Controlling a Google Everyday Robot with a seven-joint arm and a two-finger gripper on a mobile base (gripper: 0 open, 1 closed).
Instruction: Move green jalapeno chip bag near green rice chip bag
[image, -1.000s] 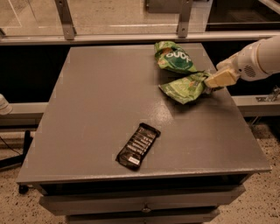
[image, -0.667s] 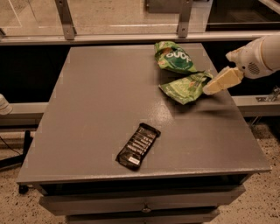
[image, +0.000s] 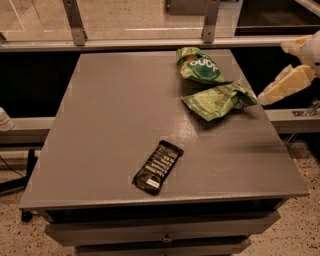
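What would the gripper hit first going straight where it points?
Probably the green jalapeno chip bag: the gripper hangs off the table's right edge, pointing down-left at the bag's crumpled right end. Depth is unclear; it might pass above.

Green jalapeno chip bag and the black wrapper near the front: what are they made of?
The green jalapeno chip bag looks like thin plastic film, fairly matte, going by its crinkles. The black wrapper seems glossier plastic or foil, with a faint sheen. The gripper hangs just right of the bag.
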